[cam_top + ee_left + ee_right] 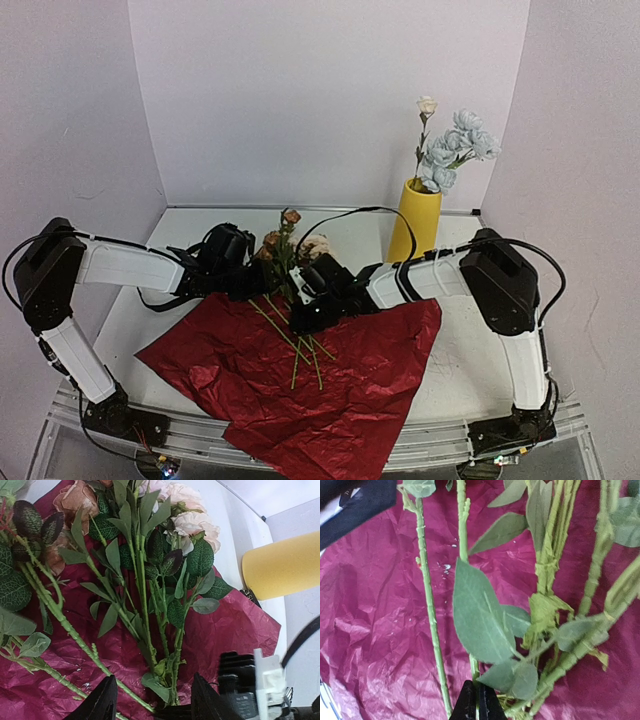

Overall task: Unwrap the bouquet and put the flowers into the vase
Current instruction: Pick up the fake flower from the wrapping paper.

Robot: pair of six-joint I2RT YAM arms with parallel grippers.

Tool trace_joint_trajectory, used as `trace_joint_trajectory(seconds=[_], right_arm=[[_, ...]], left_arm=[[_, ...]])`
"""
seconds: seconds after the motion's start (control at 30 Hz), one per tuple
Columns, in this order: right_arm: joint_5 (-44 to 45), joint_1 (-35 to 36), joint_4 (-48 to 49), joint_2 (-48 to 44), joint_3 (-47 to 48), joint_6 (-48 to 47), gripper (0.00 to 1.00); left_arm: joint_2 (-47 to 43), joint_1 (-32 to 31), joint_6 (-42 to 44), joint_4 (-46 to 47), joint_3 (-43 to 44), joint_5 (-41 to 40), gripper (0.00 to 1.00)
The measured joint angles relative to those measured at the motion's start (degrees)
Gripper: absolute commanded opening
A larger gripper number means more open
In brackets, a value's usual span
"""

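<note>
nearest the arm bases, the dark red wrapping sheet lies opened out and crinkled over the front half of the table, one corner hanging past the near edge; the flowers lie loose on top of it, bare green stem ends towards the near edge and heads towards the back; a few thin stems fan out on the paper just in front of the two claws; the right gripper comes in from the right and sits low over the stems, its fingers closed right together, pinching one thin stem of the flowers under a broad leaf, while other thicker stems run past it on the right, untouched; the left gripper comes in from the left, just beside the right one; its two dark fingers stand about half open astride a small cluster of stems, with paper showing on both sides of them, so it has hold of nothing; beyond the claws the leafy part and the pink, peach and rusty brown heads rest at the sheet's far edge; farthest back, right of centre and off the paper, the yellow vase stands upright near the back wall, with pale blue and white blooms rising from its mouth.
</note>
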Motion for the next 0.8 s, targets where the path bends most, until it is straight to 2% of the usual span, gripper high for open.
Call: trace_joint_trajectory(seconds=[0.17,0.27,0.37,0.5,0.57,0.8], right_arm=[[0.1,0.0,-0.4,-5.0,-0.8,-0.2,0.0],[0.1,0.0,-0.2,-7.7,-0.8,-0.2,0.0],[0.1,0.0,0.1,-8.6,-0.8,-0.2,0.0],[0.0,0.0,0.1,-8.6,-0.8,-0.2,0.0],[0.0,0.0,0.1,-8.7,-0.8,-0.2,0.0],[-0.1,0.0,0.1,-10.2,-1.5,0.2,0.0]], left_arm=[[-1.0,0.0,0.1,0.0,-0.2,-1.3,0.75],[-4.2,0.0,-0.5,-0.1,-1.3,-2.4,0.8],[-7.8,0.0,-0.8,0.0,-2.1,-3.2,0.78],[-11.5,0.0,-2.3,0.4,-2.7,-3.9,0.67],[-12.5,0.0,-3.5,0.7,-3.3,-4.3,0.65],[-12.6,0.0,-5.6,1.0,-4.2,-4.6,0.68]])
